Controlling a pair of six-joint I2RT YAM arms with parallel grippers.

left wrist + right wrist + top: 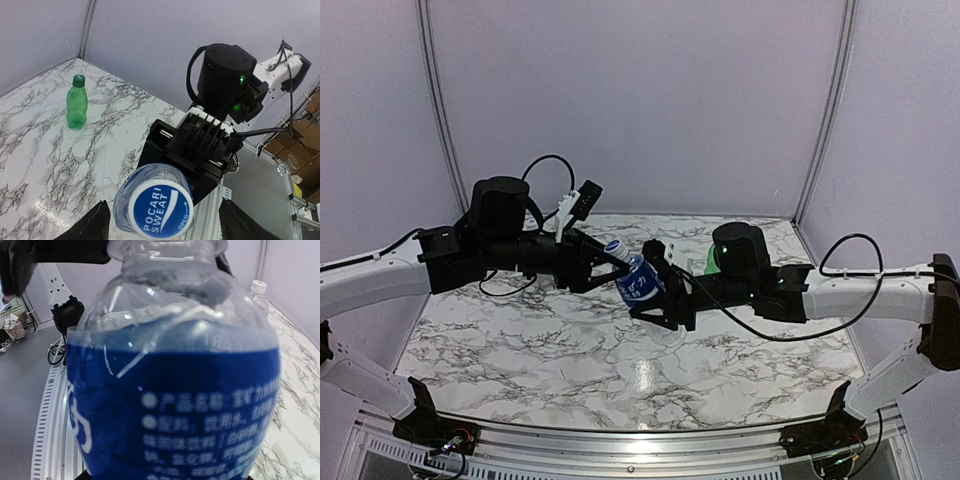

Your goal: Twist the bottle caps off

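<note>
Above the middle of the marble table (520,350), in the top view, the two arms meet with the blue-label bottle (640,282) held in the air between them. The right gripper (655,295) is clamped on its body, and its blue cap (614,245) tilts toward the left gripper (609,256). Black cables loop off both arms. A patch of the green bottle (709,262) shows behind the right arm, the rest hidden by it. A pale shape beside it is too small to name.

From the left wrist, the green bottle stands upright and alone on the marble, well apart from the arms, with its green cap (78,79) on. Cardboard boxes (300,145) lie beyond the table edge. The blue cap faces the lens, low in the view, between the left fingers (97,222). Those are spread, with a gap on each side of the cap, and cut off by the lower border. The right gripper blocks the bottle's lower part.

From the right wrist, the blue-label bottle fills nearly everything, so the right fingers cannot be made out. The neck runs off the top and no cap shows. At the right edge a clear bottle (260,302) peeks out, wearing its white cap (258,287).
</note>
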